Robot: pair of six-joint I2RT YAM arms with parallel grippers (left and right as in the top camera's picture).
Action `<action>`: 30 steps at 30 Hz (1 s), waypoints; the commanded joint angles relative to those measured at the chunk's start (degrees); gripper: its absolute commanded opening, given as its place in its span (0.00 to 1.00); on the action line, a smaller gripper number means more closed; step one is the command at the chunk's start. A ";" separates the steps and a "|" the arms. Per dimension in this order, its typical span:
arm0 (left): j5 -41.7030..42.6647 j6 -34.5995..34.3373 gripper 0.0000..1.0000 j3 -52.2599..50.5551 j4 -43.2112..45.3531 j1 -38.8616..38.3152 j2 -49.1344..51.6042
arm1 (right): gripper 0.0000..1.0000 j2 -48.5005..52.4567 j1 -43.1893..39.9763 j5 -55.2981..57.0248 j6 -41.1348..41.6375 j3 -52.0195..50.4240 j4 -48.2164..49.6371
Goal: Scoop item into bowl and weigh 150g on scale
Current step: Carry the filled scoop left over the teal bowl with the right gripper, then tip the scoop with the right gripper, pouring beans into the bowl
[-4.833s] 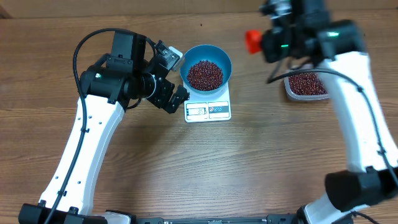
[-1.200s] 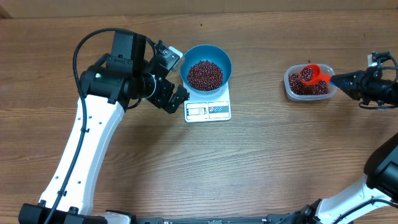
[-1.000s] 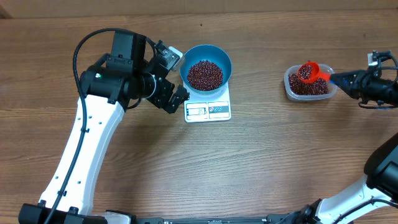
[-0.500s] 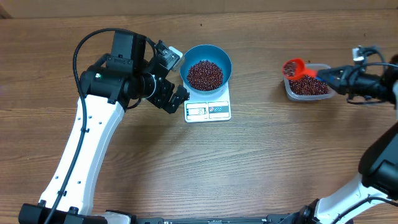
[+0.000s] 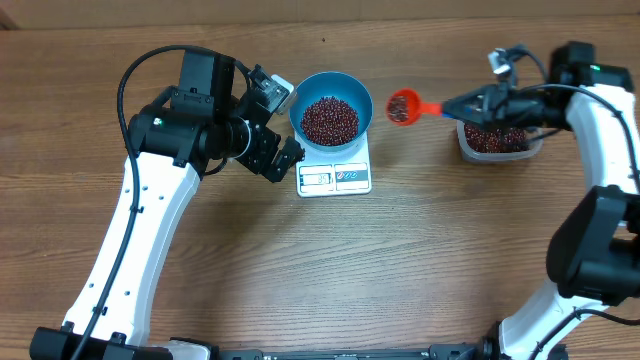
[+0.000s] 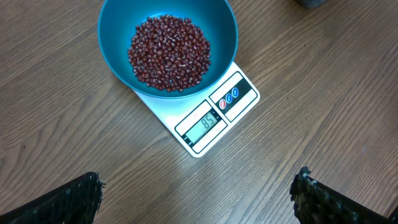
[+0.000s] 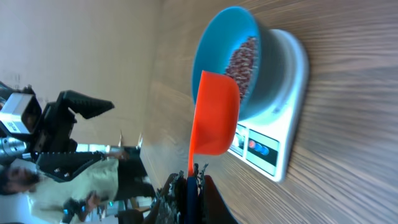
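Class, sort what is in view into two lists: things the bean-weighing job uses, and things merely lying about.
In use: beans heaped in the blue bowl; white scale beneath it; orange scoop, loaded with beans, held in the right hand; clear tub of more beans.

Idle: only the left hand, open, holding nothing, beside the scale.

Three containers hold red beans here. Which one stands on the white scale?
The blue bowl stands on the scale. The clear tub sits on the table, and the orange scoop is held in the air by the right gripper.
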 commanded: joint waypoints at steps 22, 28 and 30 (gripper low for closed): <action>-0.39 1.25 1.00 -0.28 -0.15 0.22 -1.29 | 0.04 -2.27 19.56 27.58 12.28 14.12 4.81; -0.39 1.25 1.00 -0.28 -0.15 0.22 -1.29 | 0.04 -2.27 25.05 41.29 13.99 18.29 4.00; -0.39 1.25 1.00 -0.28 -0.15 0.22 -1.29 | 0.04 -2.27 26.82 44.70 13.99 19.61 3.67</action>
